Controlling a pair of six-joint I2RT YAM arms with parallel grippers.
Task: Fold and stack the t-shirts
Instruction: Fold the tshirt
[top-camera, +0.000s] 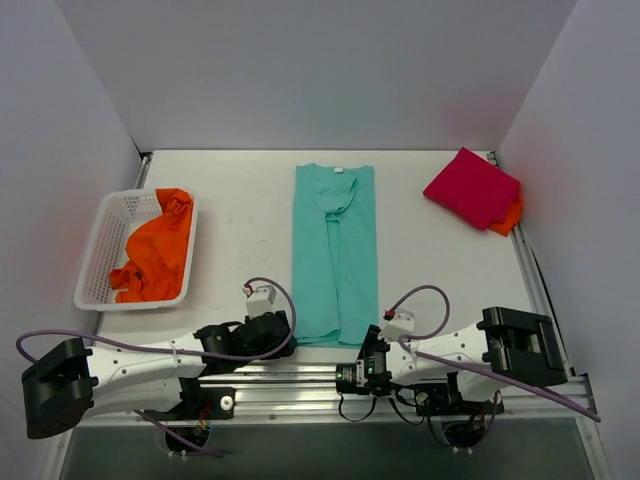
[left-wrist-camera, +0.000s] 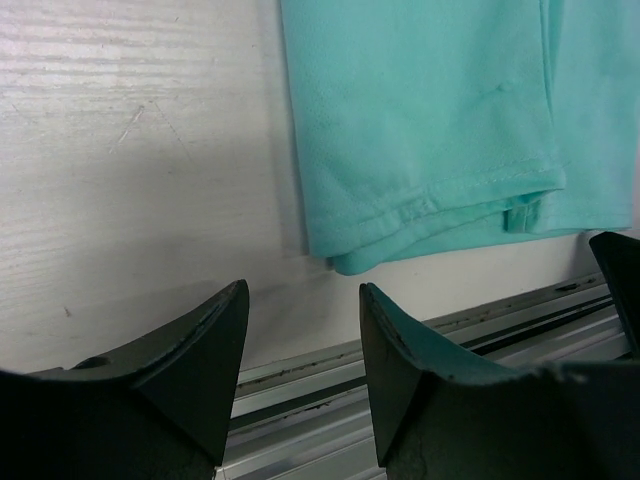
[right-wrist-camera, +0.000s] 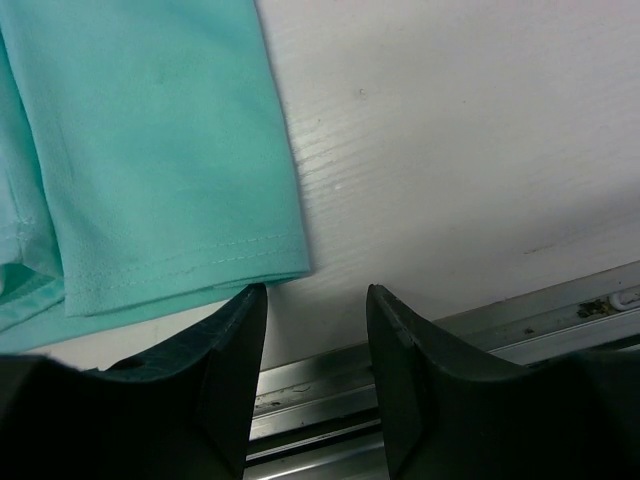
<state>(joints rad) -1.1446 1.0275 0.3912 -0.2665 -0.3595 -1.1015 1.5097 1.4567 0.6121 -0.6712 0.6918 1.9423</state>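
Teal t-shirt (top-camera: 335, 255) flat mid-table (top-camera: 230, 200), folded to a long strip, hem at near edge; white neck label (top-camera: 339, 170) too small to read | pink t-shirt (top-camera: 470, 187) folded far right, atop folded orange t-shirt (top-camera: 510, 215) | crumpled orange t-shirt (top-camera: 155, 255) heaped in basket (top-camera: 100, 240), left | left claw (left-wrist-camera: 300, 300) parted, empty, beside left hem corner | right claw (right-wrist-camera: 315, 295) parted, empty, beside right hem corner

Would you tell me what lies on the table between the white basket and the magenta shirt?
The teal t-shirt, folded into a long strip, lies between the basket and the magenta shirt, as the top external view shows.
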